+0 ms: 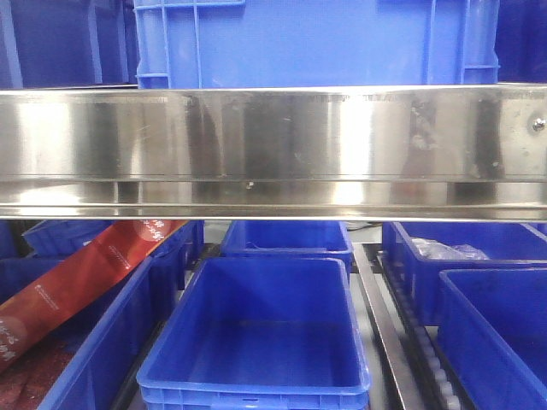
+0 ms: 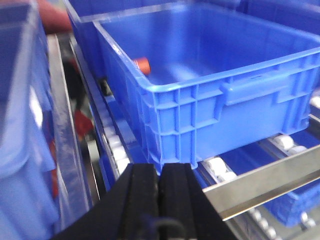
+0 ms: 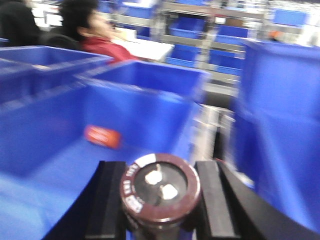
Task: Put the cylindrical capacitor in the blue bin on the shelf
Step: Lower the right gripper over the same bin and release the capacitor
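Round brown-rimmed cylindrical capacitor [image 3: 160, 187] clamped between right gripper's [image 3: 161, 200] black pads; left gripper [image 2: 159, 192] fingers together.

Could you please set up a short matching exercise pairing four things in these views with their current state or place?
Things:
1. capacitor
2. left gripper
3. steel shelf beam
4. small red item

States or places:
A. jaws closed, holding nothing
B. lying inside a blue bin
C. clamped between the right gripper jaws
D. spanning the front view above the bins

Pairs: 1-C, 2-A, 3-D, 4-B
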### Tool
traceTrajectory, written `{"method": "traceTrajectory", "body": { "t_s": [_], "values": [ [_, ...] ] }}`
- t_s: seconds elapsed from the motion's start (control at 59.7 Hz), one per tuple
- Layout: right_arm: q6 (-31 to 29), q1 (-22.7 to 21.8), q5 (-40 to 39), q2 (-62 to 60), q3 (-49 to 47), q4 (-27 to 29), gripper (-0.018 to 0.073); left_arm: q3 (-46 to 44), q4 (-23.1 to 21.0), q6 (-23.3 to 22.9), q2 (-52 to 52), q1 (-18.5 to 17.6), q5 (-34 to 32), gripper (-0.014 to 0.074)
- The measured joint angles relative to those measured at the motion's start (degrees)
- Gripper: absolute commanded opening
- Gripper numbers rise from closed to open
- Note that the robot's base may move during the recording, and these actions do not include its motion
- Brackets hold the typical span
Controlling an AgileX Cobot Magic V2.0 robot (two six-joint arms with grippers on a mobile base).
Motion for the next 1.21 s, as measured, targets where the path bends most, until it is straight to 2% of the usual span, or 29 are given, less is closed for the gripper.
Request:
{"method": "traceTrajectory", "body": {
  "t_s": [0.218,0.436,0.536,0.687,0.771,0.955,1.022,1.123,1.206],
  "values": [
    [0.00,6.25,8.04,19.04,-20.53,0.26,-0.0025,7.62,-0.01,-0.04,-10.09,0.05,-0.99,-0.0111],
    [0.00,6.87,21.00,37.79,-40.83,0.39,-0.0001,8.36,-0.01,-0.04,-11.46,0.05,-1.73,-0.0111],
    [0.00,6.87,26.48,44.17,-46.13,0.39,0.0109,8.36,-0.01,-0.14,-11.46,0.05,-2.63,-0.0111],
    [0.00,6.95,29.83,50.19,-49.41,0.47,0.0371,8.36,-0.01,-0.14,-11.46,0.05,-3.52,-0.0111],
    [0.00,6.95,30.27,51.60,-49.77,0.47,0.0415,8.36,-0.01,-0.14,-11.46,0.05,-3.52,-0.0111],
    [0.00,6.95,30.83,51.44,-49.88,0.47,0.0412,8.36,-0.01,-0.14,-11.46,0.05,-3.63,-0.0111],
    [0.00,6.95,30.86,50.45,-49.88,0.47,0.0375,8.36,-0.01,-0.14,-11.46,0.05,-3.63,-0.0111],
    [0.00,6.95,30.97,48.24,-49.88,0.47,0.0237,8.36,-0.01,-0.14,-11.46,0.05,-3.72,-0.0111],
    [0.00,6.95,30.97,44.92,-49.88,0.47,0.0074,8.36,0.23,-0.14,-11.46,0.05,-3.86,-0.0111]
  ]
}}
